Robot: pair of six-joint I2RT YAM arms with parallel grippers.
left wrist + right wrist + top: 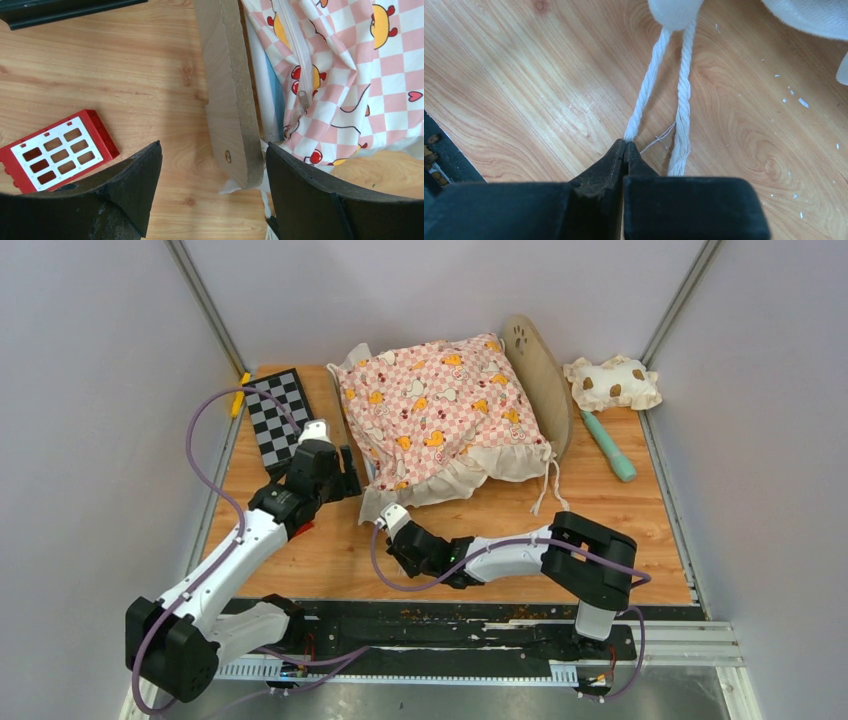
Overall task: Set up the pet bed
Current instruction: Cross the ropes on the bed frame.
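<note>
The right gripper (625,145) is pinched shut on one cord (646,85) of the cushion (440,410). The left gripper (212,165) gapes wide and empty, astride the pet bed (545,380), upper centre. Tug hard and the cord may slip, or the frame drags.

The cushion (440,410) hides most of the pet bed (548,375) from me; at its seven o'clock, one cord (646,90) disappears inside my right gripper (624,145).

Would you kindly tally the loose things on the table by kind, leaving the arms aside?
Soft furnishings: 2 (pink checkered cushion, spotted pillow)
Wooden furniture: 1 (pet bed)
Flat boards: 1 (checkerboard)
Small hard items: 3 (teal stick, red perforated block, yellow piece)
Total: 7
</note>
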